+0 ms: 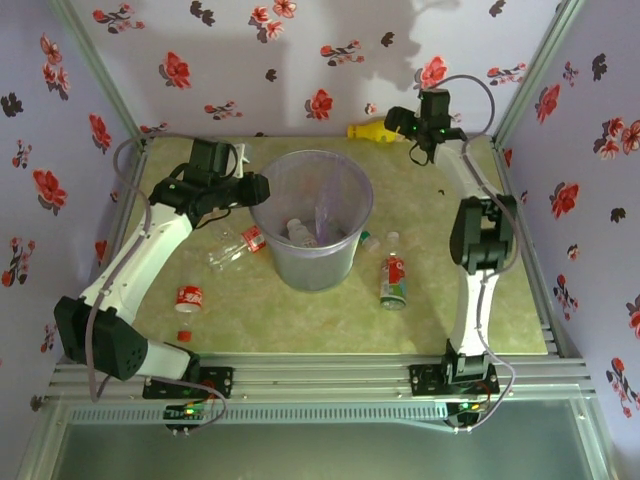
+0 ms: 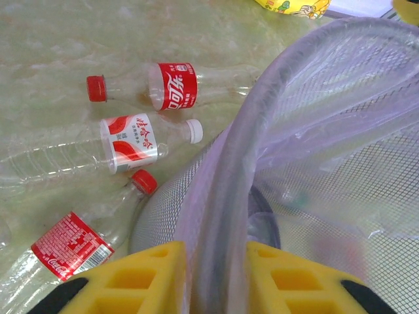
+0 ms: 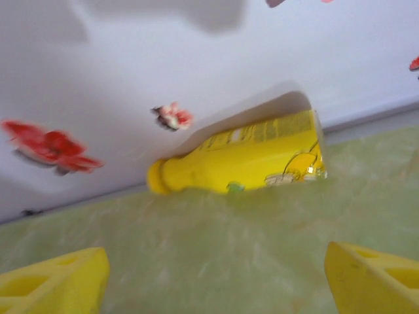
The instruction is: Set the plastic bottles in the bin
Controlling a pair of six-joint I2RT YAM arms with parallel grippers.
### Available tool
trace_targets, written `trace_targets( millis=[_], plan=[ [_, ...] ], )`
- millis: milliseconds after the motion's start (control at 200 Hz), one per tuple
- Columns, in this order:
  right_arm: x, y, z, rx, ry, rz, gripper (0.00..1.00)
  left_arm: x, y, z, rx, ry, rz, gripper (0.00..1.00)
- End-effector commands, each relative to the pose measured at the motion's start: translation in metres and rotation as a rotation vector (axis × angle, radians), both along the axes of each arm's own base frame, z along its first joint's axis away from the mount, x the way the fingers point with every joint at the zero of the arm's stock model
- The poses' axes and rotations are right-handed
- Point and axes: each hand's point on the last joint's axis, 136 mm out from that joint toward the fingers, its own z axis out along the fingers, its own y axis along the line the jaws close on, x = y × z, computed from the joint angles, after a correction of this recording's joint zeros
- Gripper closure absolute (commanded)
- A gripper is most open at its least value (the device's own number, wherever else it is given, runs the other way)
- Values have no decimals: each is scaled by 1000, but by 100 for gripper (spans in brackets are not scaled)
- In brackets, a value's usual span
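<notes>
**A:** Bin first, quick.

**B:** Tall round grey wire-mesh bin (image 1: pixel 318 275), upright, mid-table. Its rim runs straight between the yellow foam fingers (image 2: pixel 131 275) of the left gripper (image 2: pixel 215 248). The gripper pinches it, wall and thin translucent lilac liner (image 2: pixel 327 131) together. My read is that the grip steadies the bin so it can't slide or tip when bottles drop in.

**A:** Anything inside?

**B:** A few clear plastic bottles (image 1: pixel 300 232) lie at the bottom, hazy through the wall. I'd call the task partly done.

**A:** What's left out?

**B:** Off to the left of the left fingers, lying flat near the bin's wall, there are three:
- a red-capped clear bottle with a red label (image 2: pixel 171 85)
- a white-capped clear bottle (image 2: pixel 127 145)
- a second red-capped one (image 2: pixel 72 245), nearest the fingers

Another labelled clear bottle (image 1: pixel 393 280) lies well back from the right gripper (image 1: pixel 415 128), near that arm's elbow.

**A:** Right side?

**B:** The right gripper's fingers are spread wide and hold nothing. An all-yellow plastic bottle (image 3: pixel 255 157) lies on its side straight ahead, framed between them and not touching. It sits against the flowered back wall (image 3: pixel 196 59), neck pointing to the gripper's left. That looks lined up for a grab. The wall leaves little room behind it, so I'd expect a careful close across the body.
</notes>
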Motion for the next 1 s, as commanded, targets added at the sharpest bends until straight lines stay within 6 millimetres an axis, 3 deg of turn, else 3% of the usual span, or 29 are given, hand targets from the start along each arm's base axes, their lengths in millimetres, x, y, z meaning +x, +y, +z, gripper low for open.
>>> trace_targets(
  millis=[0,100,320,635,835,995],
  plan=[
    [29,-7,-10,-18,1,-60,14,5,0,-3,3,-1,19,72],
    [51,-12,-39,-62,30,-87,14,7,0,-4,6,-7,23,72],
    [82,-35,-62,-46,-29,-154,13,12,0,-5,11,-24,31,71],
    [106,-61,-70,196,-115,-180,11,23,-4,-16,12,-12,40,71],
    [111,-53,-80,262,-123,-141,12,28,-5,-17,13,-10,42,71],
    [106,-49,-92,208,-79,-138,14,29,-3,-11,8,-16,54,71]
  ],
)
